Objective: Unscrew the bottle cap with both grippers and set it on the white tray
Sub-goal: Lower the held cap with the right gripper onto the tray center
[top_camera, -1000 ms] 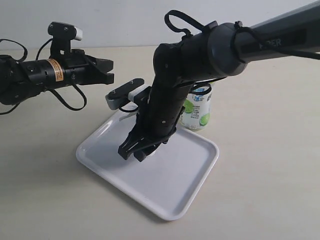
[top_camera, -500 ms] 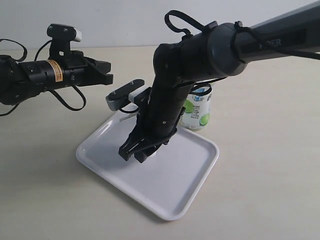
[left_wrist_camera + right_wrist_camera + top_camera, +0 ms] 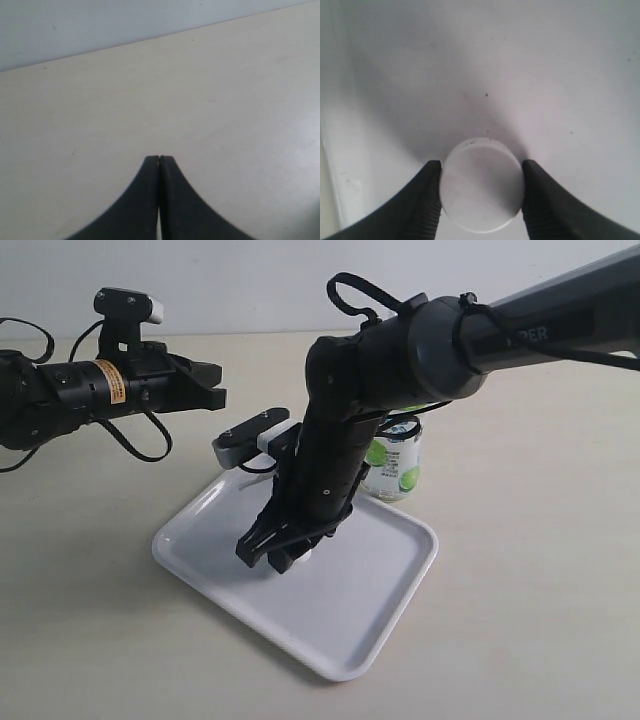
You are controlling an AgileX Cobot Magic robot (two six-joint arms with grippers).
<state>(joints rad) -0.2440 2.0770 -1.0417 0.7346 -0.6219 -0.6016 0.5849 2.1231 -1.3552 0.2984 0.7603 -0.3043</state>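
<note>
The pale tabletop [image 3: 520, 570] carries a white tray [image 3: 370, 610] near its middle, turned so that one rounded corner points at the near edge. The right arm [image 3: 420, 340], grey with dark joints, comes in from the far right corner of the tabletop and bends steeply down over the tray. The left arm [image 3: 60, 390], black with an orange band and loose cables, lies level above the left side of the tabletop, off the tray and well apart from everything on it. The bottle [image 3: 400, 465] stands upright on the tabletop just beside the tray's far right edge; the right arm hides most of it, its top included, so only the label with lime slices shows. The right gripper [image 3: 275, 555] points down at the tray floor between the centre and the left corner, its fingers [image 3: 427, 200] set moderately apart and pressed against opposite sides of the cap [image 3: 481, 185]. The cap is held flat face up, low over the glossy tray floor; whether its underside touches the floor cannot be told. The left gripper [image 3: 159, 165] points toward the middle of the tabletop with its jaws pressed fully together and nothing between them, only bare tabletop beyond.
</note>
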